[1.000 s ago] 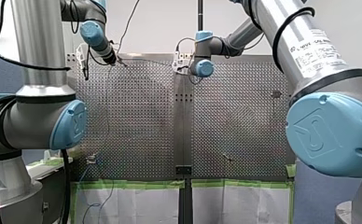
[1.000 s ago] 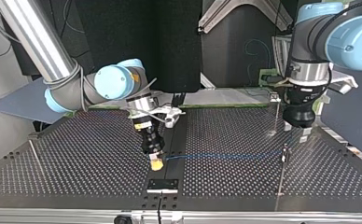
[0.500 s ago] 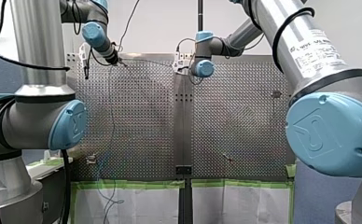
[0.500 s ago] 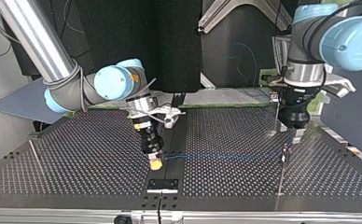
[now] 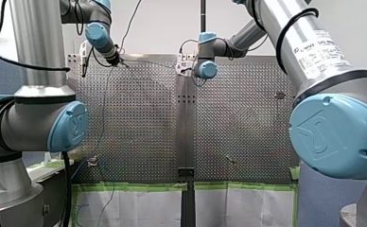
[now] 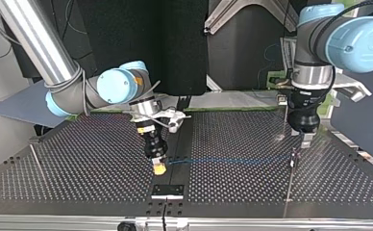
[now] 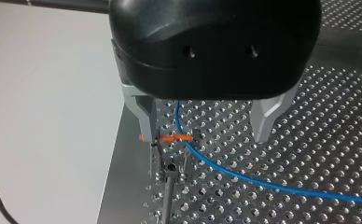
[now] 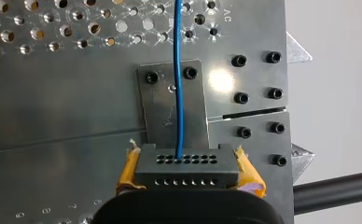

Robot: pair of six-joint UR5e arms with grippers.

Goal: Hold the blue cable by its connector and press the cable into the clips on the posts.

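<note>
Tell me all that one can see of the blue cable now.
The blue cable is thin and nearly straight up to the orange clip, where it bends. One end enters the black connector, which my right gripper clamps between yellow pads. From there it spans above the perforated table to the orange clip on a post, crossing it between the open metal fingers of my left gripper, which do not grip it.

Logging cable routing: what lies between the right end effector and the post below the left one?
Only the blue cable, spanning bare perforated table from the connector to the post; the top view shows it.

Blue cable (image 8: 178, 84), blk connector (image 8: 187, 170), orange clip (image 7: 172, 138).
</note>
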